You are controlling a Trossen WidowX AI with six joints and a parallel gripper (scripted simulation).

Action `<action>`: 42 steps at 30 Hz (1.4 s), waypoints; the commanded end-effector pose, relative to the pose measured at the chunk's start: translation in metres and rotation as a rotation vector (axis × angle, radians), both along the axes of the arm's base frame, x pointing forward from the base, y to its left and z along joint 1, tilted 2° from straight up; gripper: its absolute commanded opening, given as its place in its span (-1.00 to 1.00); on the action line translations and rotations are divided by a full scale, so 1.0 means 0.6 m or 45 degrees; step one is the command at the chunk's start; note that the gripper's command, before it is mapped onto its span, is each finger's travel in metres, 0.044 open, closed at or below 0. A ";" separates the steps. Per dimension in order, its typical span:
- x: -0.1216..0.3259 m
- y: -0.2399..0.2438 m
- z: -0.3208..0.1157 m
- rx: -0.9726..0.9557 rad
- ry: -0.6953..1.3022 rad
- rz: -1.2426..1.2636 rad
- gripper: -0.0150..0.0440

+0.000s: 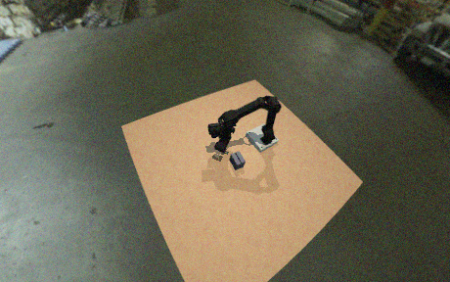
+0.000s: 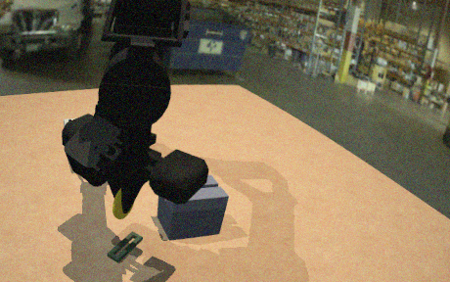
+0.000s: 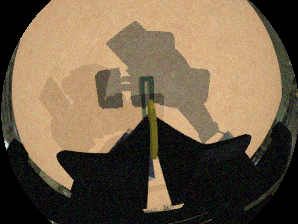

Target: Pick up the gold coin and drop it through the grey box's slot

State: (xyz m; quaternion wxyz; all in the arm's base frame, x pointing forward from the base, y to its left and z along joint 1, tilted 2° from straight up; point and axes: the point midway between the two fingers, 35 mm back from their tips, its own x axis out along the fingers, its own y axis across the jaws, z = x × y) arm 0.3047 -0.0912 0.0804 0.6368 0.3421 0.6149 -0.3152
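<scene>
Jaws of the black parallel-jaw gripper (image 2: 122, 206) are shown clamped on the thin gold coin (image 2: 118, 208), held edge-on, clear of the empty dark-green holder (image 2: 125, 246). The closed grey slotted box (image 2: 193, 210) stands just beside, at the coin's flat side; alignment of coin edge with slot is judged decisive.

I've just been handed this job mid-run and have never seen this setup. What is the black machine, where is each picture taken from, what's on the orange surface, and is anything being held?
The black machine is a single jointed robot arm bolted to a pale base plate on an orange mat.

The top view looks down from high up. The exterior view looks from low beside the mat. The wrist view looks out between the arm's own fingers.

On the mat stand a closed grey box and a small dark-green holder, now without its coin.

The two-fingered gripper is shut on the thin gold coin, lifted clear above the holder. In the wrist view the coin shows as a yellow edge-on strip between the dark fingers.
</scene>
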 end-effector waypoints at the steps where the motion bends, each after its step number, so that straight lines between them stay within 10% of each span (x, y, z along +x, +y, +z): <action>1: -0.001 -0.001 0.017 -0.005 -0.002 0.006 -0.49; 42: -0.003 0.005 0.054 0.037 0.014 -0.913 -0.49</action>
